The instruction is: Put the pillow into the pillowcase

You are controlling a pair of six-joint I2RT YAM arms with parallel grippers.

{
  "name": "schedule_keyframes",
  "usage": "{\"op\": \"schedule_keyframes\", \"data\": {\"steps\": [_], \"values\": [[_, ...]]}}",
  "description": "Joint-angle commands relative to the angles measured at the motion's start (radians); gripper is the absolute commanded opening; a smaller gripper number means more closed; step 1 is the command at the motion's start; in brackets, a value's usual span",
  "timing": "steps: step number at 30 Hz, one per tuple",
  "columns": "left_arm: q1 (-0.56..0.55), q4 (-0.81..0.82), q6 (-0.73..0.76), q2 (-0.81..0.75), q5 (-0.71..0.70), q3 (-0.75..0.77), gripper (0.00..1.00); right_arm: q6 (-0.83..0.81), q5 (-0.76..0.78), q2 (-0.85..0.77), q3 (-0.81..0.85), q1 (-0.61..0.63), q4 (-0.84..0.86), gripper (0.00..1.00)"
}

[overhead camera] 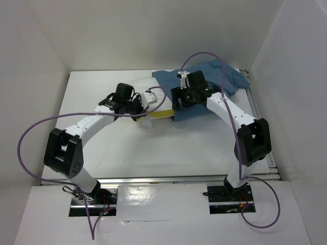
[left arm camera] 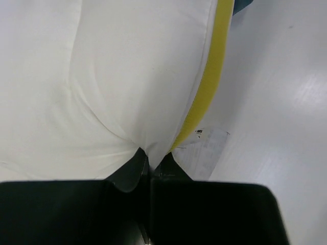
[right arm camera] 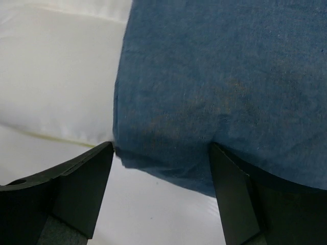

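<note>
Closest of all are the two black fingers of my left pincer [left arm camera: 152, 159]. They are pinched tight together, with a fold of the soft, puffy, cream-white pillow [left arm camera: 102, 76] caught between them. The pillow starts right at my fingertips and swells away from them, filling most of what my left wrist sees. Its bright yellow edge strip [left arm camera: 213, 81] runs along one side of the pillow, just beside the spot where I pinch. A small pale tag [left arm camera: 208, 140] pokes out from the pillow next to that strip. It hangs above the white table top [left arm camera: 286, 102].

My right pincer [right arm camera: 161, 150] has its two black fingers standing wide apart. Between them sits a bulge of the big, limp, wrinkly, dusty-blue cloth pillowcase [right arm camera: 230, 76]. The blue cloth reaches both fingertips, but I am not squeezing it, only standing around it.

From above, the pillow lies on the table, and the pillowcase lies on the side of the pillow that is nearer my right arm. The two touch. The blue edge of the pillowcase lies right against the white pillow. The pillow seems to slip under that edge, though I cannot see how far. The rest of the pillowcase spreads away from the pillow, past my right pincer.
</note>
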Motion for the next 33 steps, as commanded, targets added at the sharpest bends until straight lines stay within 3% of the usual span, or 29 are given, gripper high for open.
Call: {"op": "schedule_keyframes", "data": {"steps": [1, 5, 7, 9, 10, 12, 13, 20, 27, 33], "values": [[-0.015, -0.076, -0.071, -0.084, 0.064, 0.046, 0.00, 0.022, 0.019, 0.052, 0.065, 0.001, 0.081, 0.83], [-0.024, -0.086, -0.071, -0.104, 0.064, 0.055, 0.00, 0.022, 0.021, 0.086, 0.089, 0.001, 0.081, 0.74], [-0.024, -0.095, -0.080, -0.104, 0.064, 0.055, 0.00, 0.022, 0.021, 0.097, 0.100, 0.001, 0.081, 0.61], [-0.024, -0.095, -0.080, -0.113, 0.064, 0.055, 0.00, 0.013, 0.007, 0.097, 0.111, 0.001, 0.081, 0.43], [-0.024, -0.095, -0.080, -0.113, 0.064, 0.064, 0.00, 0.013, 0.007, 0.097, 0.111, 0.001, 0.081, 0.23], [-0.035, -0.095, -0.080, -0.113, 0.064, 0.064, 0.00, 0.013, -0.036, 0.097, 0.121, 0.001, 0.081, 0.04], [-0.035, -0.083, -0.080, -0.102, 0.055, 0.055, 0.00, 0.013, -0.051, 0.086, 0.132, 0.001, 0.072, 0.00], [-0.035, -0.021, -0.146, -0.016, 0.044, 0.107, 0.00, 0.022, -0.220, 0.042, 0.232, 0.156, 0.061, 0.00], [0.126, -0.037, -0.479, 0.137, 0.237, 0.326, 0.00, 0.054, -0.347, 0.022, 0.361, 0.233, -0.009, 0.00], [0.180, 0.061, -0.809, 0.157, 0.421, 0.357, 0.00, 0.045, -0.366, 0.040, 0.373, 0.252, -0.028, 0.00]]}}
